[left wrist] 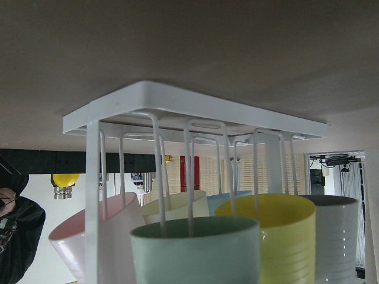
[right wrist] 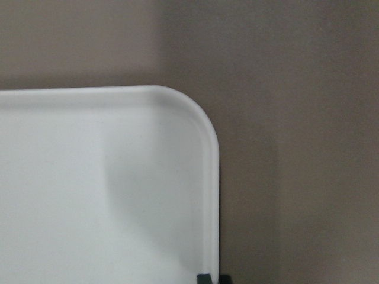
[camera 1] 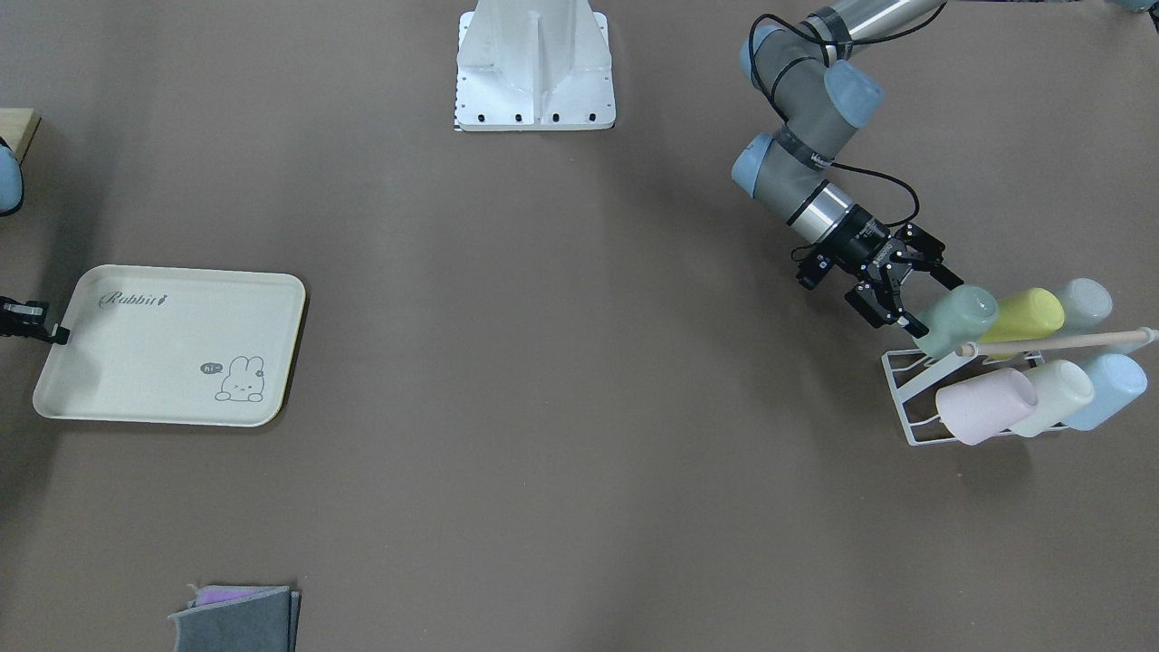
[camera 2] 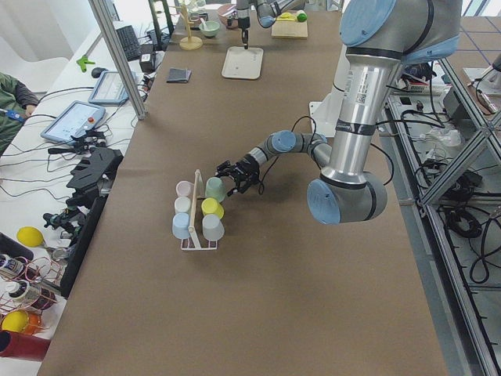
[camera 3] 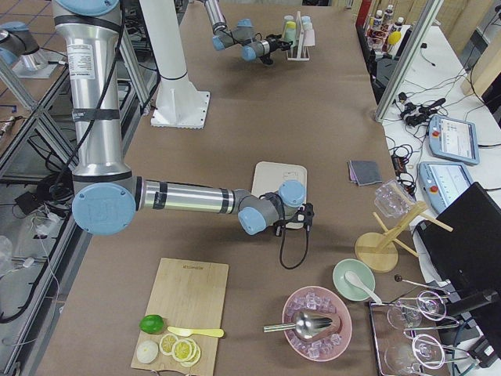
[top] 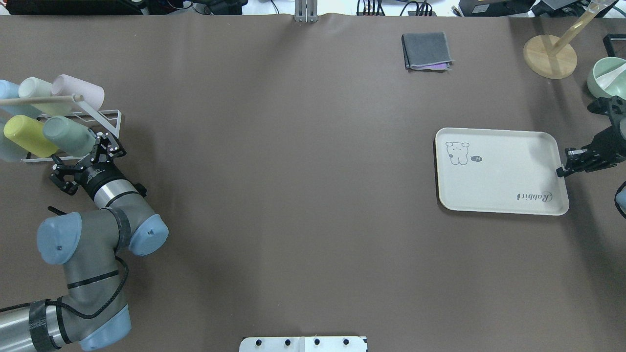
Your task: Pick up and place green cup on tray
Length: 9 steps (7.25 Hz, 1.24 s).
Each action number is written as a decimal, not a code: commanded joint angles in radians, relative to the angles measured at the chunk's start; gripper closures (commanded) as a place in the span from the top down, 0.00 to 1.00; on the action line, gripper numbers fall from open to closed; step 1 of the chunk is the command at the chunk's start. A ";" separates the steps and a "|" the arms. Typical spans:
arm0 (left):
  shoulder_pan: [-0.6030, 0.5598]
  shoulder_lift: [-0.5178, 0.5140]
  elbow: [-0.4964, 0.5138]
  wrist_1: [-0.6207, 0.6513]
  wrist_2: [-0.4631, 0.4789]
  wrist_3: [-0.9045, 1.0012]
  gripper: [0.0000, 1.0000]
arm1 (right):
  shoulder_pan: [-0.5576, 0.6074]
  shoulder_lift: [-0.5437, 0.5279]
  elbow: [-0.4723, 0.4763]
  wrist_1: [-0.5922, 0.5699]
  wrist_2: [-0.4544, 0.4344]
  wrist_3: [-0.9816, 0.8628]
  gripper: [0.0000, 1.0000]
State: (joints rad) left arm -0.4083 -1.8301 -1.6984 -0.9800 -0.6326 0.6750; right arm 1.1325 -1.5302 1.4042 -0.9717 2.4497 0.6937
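The green cup lies tilted on a white wire rack, next to a yellow cup. It also shows in the overhead view and close up in the left wrist view. My left gripper is open, its fingers on either side of the cup's closed end without closing on it; it also shows from overhead. The cream Rabbit tray lies flat far across the table. My right gripper is shut on the tray's rim at the middle of a short side.
The rack also holds a pink cup, a whitish-mint cup and a blue cup, under a wooden rod. A folded grey cloth, a wooden stand and a green bowl sit at the table's far side.
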 commanded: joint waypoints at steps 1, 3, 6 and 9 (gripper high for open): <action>-0.004 -0.001 0.025 -0.032 0.001 0.000 0.98 | 0.001 0.016 0.103 0.002 0.075 0.010 0.00; -0.014 -0.001 0.037 -0.048 0.008 0.000 0.98 | -0.023 0.137 0.182 -0.006 0.118 0.184 0.00; -0.018 -0.003 0.043 -0.048 0.022 0.000 0.98 | -0.240 0.326 0.182 -0.010 0.043 0.415 0.00; -0.020 -0.009 0.075 -0.084 0.021 0.000 0.98 | -0.476 0.392 0.182 -0.021 -0.187 0.569 0.00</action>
State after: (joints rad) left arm -0.4272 -1.8382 -1.6314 -1.0535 -0.6120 0.6749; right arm 0.7180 -1.1489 1.5876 -0.9851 2.3317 1.2297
